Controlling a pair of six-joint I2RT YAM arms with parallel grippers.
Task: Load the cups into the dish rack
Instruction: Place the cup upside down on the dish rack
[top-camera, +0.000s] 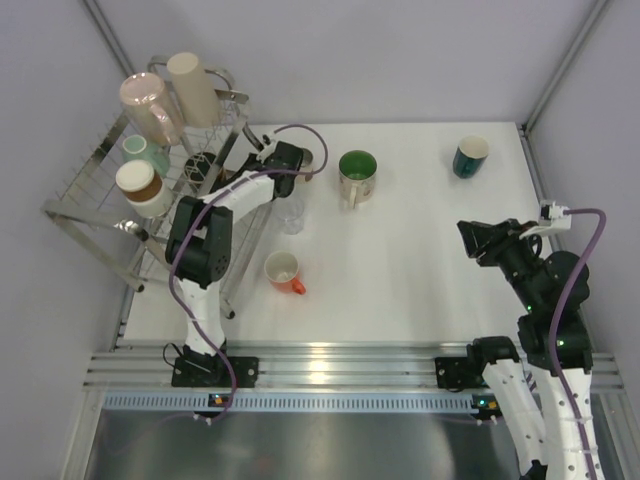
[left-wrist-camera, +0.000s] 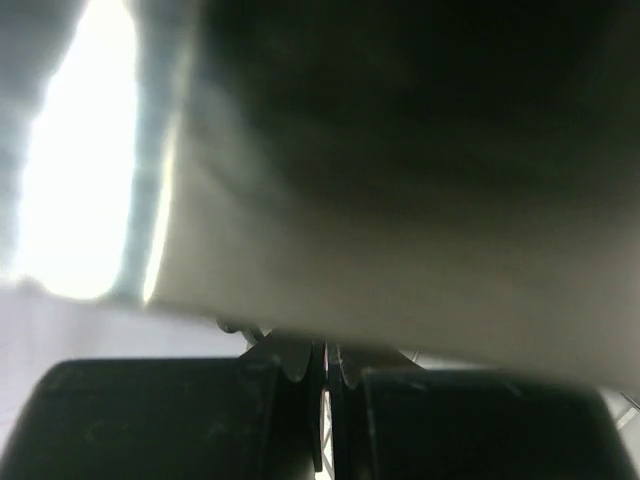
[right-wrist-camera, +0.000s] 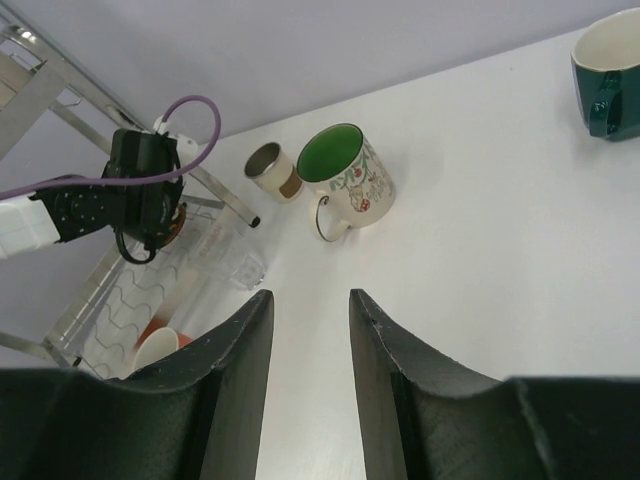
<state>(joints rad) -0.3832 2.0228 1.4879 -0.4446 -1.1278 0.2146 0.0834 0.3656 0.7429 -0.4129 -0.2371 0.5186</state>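
Racked in the dish rack (top-camera: 100, 205), far left corner of the table (top-camera: 420, 280): several cups (top-camera: 150, 105). Loose: green-lined mug (top-camera: 357, 172), dark teal mug (top-camera: 468, 156), orange-handled cup (top-camera: 284, 270), clear glass (top-camera: 291, 215). Pressed together, pinching nothing visible: left gripper (top-camera: 288, 158). Part spread, empty: right gripper (right-wrist-camera: 310, 330). Risk: glass toppled by the left arm (top-camera: 200, 245) just beside it. Clear only from the right wrist: small banded cup (right-wrist-camera: 272, 170).

The overhead view was bright, even and sharp; light fell from above, leaving short soft shadows on the table (top-camera: 420, 270) and a glare patch on the rail (top-camera: 322, 372). The left wrist view was dim and mostly blurred, blown out white at upper left. The right wrist view was bright and crisp, its fingers (right-wrist-camera: 235, 390) dark and slightly soft.
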